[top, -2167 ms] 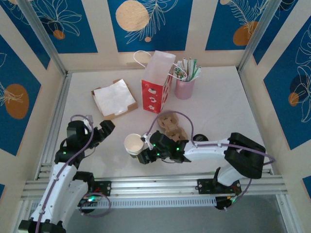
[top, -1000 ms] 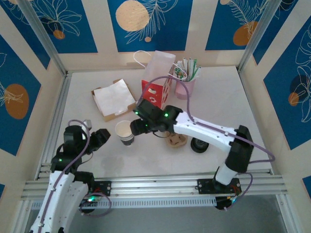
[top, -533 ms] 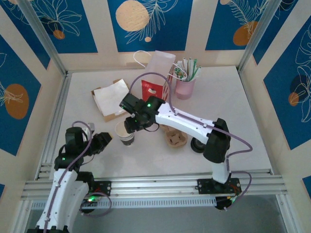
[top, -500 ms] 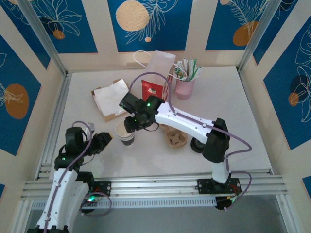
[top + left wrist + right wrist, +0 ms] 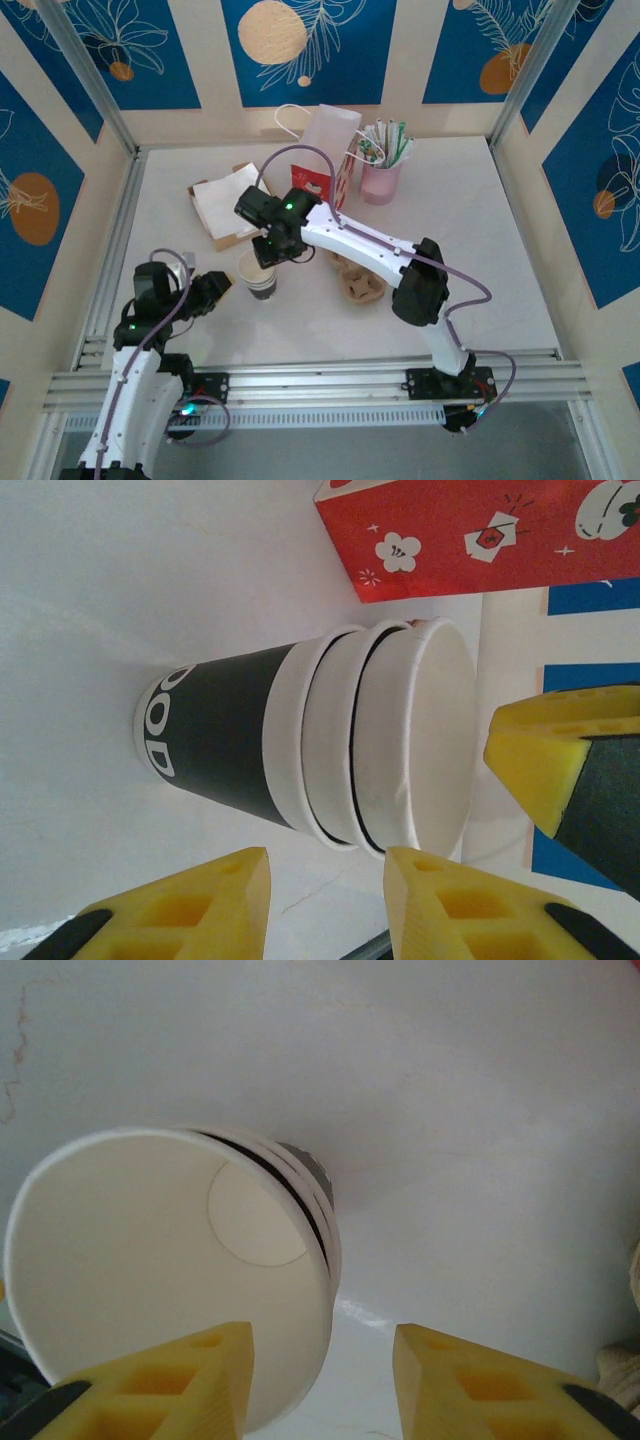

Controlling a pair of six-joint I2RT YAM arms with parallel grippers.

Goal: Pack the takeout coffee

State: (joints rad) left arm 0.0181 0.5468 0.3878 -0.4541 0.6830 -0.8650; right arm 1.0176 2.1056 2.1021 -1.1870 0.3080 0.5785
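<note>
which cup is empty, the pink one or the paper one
The off-white paper cup: its inside is bare down to the base. The pink cup beside the red-and-white bag holds wrapped straws.

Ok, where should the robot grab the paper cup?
Probably the dark side wall of the paper cup, below its rolled rims, coming in level from the near left, where the open left gripper faces it. It stands upright and round, and the rims flare out above, so squeezing fingers shouldn't slip off.
</note>
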